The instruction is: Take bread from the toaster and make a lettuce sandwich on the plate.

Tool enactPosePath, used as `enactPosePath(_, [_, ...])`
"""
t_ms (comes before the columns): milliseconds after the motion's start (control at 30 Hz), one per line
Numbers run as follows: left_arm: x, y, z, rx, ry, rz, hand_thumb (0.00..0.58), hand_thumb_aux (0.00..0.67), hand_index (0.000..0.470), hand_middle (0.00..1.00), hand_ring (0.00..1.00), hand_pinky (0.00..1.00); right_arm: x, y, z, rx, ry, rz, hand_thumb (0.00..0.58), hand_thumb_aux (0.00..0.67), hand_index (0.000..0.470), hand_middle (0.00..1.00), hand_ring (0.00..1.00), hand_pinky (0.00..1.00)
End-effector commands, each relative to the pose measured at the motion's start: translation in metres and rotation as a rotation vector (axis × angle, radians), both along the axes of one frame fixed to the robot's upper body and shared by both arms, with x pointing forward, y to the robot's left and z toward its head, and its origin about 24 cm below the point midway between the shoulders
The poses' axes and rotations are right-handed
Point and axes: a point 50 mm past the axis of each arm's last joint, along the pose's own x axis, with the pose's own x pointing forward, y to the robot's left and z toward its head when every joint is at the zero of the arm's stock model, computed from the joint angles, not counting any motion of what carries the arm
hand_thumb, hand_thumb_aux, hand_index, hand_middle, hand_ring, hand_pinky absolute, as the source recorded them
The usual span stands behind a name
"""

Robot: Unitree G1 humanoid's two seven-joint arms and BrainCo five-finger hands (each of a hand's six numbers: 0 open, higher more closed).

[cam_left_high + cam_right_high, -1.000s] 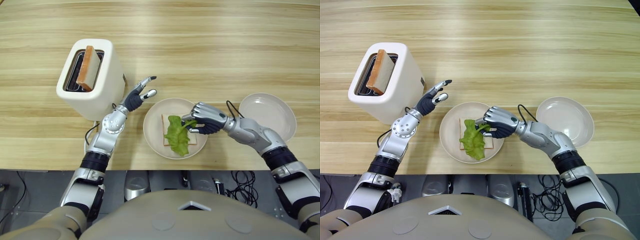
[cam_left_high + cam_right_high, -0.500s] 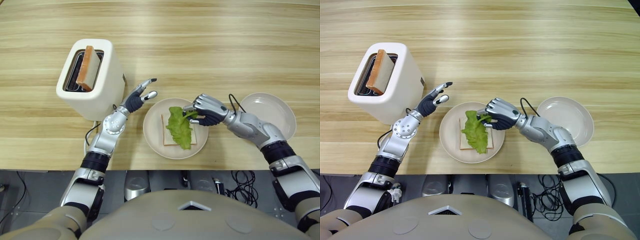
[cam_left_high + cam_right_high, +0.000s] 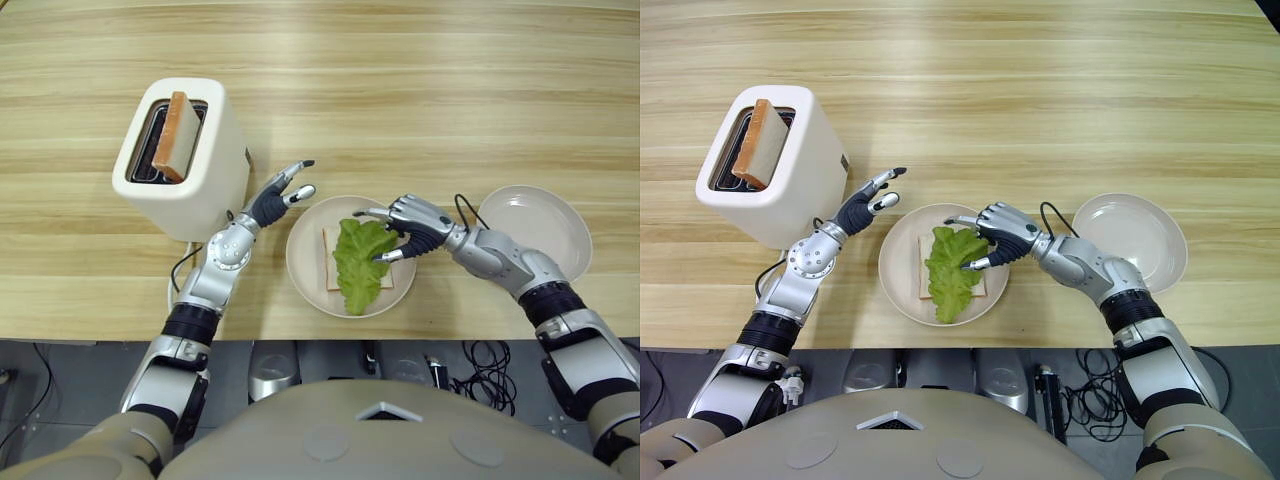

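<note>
A cream toaster [image 3: 185, 150] stands at the left with one slice of bread [image 3: 175, 135] upright in its slot. On the plate [image 3: 303, 265] in front of me lies a slice of bread [image 3: 328, 266] with a green lettuce leaf [image 3: 358, 260] spread over it. My right hand [image 3: 408, 224] hovers at the leaf's right edge, fingers slightly open and off the leaf. My left hand [image 3: 273, 198] rests open between the toaster and the plate, holding nothing.
A second, empty plate [image 3: 545, 230] sits at the right, just beyond my right forearm. The toaster's cable [image 3: 183, 262] runs down past my left arm. Wide wooden table surface stretches behind the toaster and plates.
My right hand laid the lettuce flat over the bread and opened its fingers, releasing the leaf. The left hand stayed put.
</note>
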Motion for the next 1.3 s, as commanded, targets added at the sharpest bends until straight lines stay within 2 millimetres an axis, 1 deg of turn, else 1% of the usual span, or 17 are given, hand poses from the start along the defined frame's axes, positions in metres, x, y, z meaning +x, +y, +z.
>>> enactPosePath(33, [0.0,-0.001,-0.005,0.018,0.021,-0.016,0.0,0.0,0.0,0.0,0.0,0.0,0.004,-0.001,0.002,-0.025,-0.007,-0.001,0.0,0.0,0.0,0.67,0.67,0.67])
enactPosePath(133, [0.001,-0.001,-0.005,0.019,0.022,-0.017,0.0,0.0,0.0,0.0,0.0,0.0,0.004,-0.001,0.002,-0.025,-0.008,-0.003,0.0,0.0,0.0,0.65,0.65,0.65])
enactPosePath(200, [0.001,-0.002,-0.006,0.019,0.024,-0.019,0.0,0.0,0.0,0.0,0.0,0.0,0.004,0.0,0.002,-0.028,-0.007,-0.001,0.0,0.0,0.0,0.62,0.62,0.62])
enactPosePath(233, [0.0,-0.002,-0.006,0.019,0.024,-0.019,0.0,0.0,0.0,0.0,0.0,0.0,0.004,0.0,0.002,-0.029,-0.007,0.0,0.0,0.0,0.0,0.62,0.62,0.62])
enactPosePath(333, [0.001,-0.002,-0.006,0.018,0.023,-0.02,0.0,0.0,0.0,0.0,0.0,0.0,0.005,0.0,0.002,-0.027,-0.015,-0.004,0.0,0.0,0.0,0.55,0.55,0.55])
enactPosePath(467, [0.001,-0.002,-0.005,0.017,0.015,-0.021,0.0,0.0,0.0,0.0,0.0,0.0,0.006,0.0,0.003,-0.025,-0.022,-0.011,0.0,0.0,0.0,0.51,0.51,0.51])
enactPosePath(500, [0.001,-0.002,-0.004,0.016,0.008,-0.02,0.0,0.0,0.0,0.0,0.0,0.0,0.006,0.0,0.003,-0.021,-0.028,-0.015,0.0,0.0,0.0,0.47,0.47,0.47])
enactPosePath(533, [0.002,-0.002,-0.003,0.015,0.001,-0.02,0.0,0.0,0.0,0.0,0.0,0.0,0.007,-0.001,0.004,-0.013,-0.034,-0.021,0.0,0.0,0.0,0.39,0.39,0.39])
enactPosePath(567, [0.002,-0.002,-0.001,0.014,-0.009,-0.018,0.0,0.0,0.0,0.0,0.0,0.0,0.009,-0.001,0.006,0.001,-0.043,-0.031,0.0,0.0,0.0,0.39,0.39,0.39])
enactPosePath(600, [0.002,-0.002,0.001,0.015,-0.024,-0.016,0.0,0.0,0.0,0.0,0.0,0.0,0.011,-0.001,0.009,0.02,-0.064,-0.045,0.0,0.0,0.0,0.0,0.0,0.0])
enactPosePath(700, [0.002,-0.002,0.011,0.009,-0.074,-0.019,0.0,0.0,0.0,0.0,0.0,0.0,0.019,-0.003,0.023,0.125,-0.135,-0.108,0.0,0.0,0.0,0.0,0.0,0.0])
enactPosePath(767, [0.003,-0.002,0.017,0.0,-0.095,-0.023,0.0,0.0,0.0,0.0,0.0,0.0,0.022,-0.005,0.029,0.173,-0.165,-0.138,0.0,0.0,0.0,0.0,0.0,0.0])
enactPosePath(1000, [0.001,-0.004,0.02,0.024,-0.116,-0.033,0.0,0.0,0.0,0.0,0.0,0.0,0.022,0.0,0.027,0.184,-0.17,-0.135,0.0,0.0,0.0,0.0,0.0,0.0])
enactPosePath(1067, [0.0,-0.005,0.024,0.051,-0.149,-0.039,0.0,0.0,0.0,0.0,0.0,0.0,0.023,-0.001,0.031,0.212,-0.194,-0.147,0.0,0.0,0.0,0.0,0.0,0.0])
enactPosePath(1200, [-0.009,-0.004,0.052,0.125,-0.292,-0.04,0.0,0.0,0.0,0.0,0.0,0.0,0.029,-0.007,0.048,0.316,-0.273,-0.202,0.0,0.0,0.0,0.0,0.0,0.0])
enactPosePath(1267, [-0.016,0.0,0.069,0.213,-0.383,-0.017,0.0,0.0,0.0,0.0,0.0,0.0,0.03,-0.009,0.052,0.343,-0.293,-0.219,0.0,0.0,0.0,0.0,0.0,0.0])
enactPosePath(1300, [-0.022,0.002,0.079,0.286,-0.437,-0.002,0.0,0.0,0.0,0.0,0.0,0.0,0.03,-0.01,0.052,0.348,-0.295,-0.224,0.0,0.0,0.0,0.0,0.0,0.0])
